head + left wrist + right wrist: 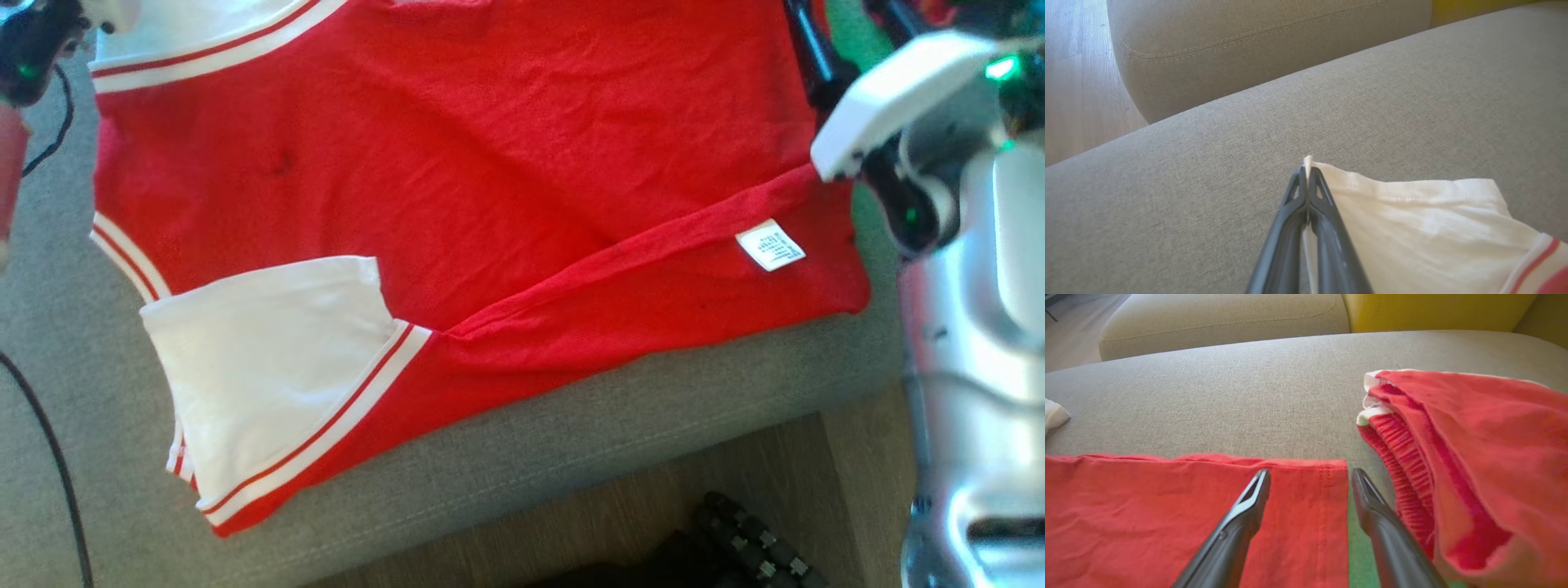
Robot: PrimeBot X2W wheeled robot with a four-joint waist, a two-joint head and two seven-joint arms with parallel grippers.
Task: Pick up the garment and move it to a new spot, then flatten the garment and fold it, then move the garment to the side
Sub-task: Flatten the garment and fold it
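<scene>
The left gripper (pixel 1306 173) is clenched on the white sleeve corner (pixel 1331 179) of the red-and-white cotton shirt (pixel 457 147). The right gripper (pixel 1310 475), released, should pinch the red hem corner (pixel 1331 479) at its twelve o'clock, then lift evenly.

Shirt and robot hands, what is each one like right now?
red shirt, spread on the grey cushion, a bit wrinkled
white sleeve, corner pinched
left gripper, shut on the white sleeve
right gripper, open, fingers either side of the shirt's corner edge
label, showing, hem turned over
other red cloth, bunched up
</scene>
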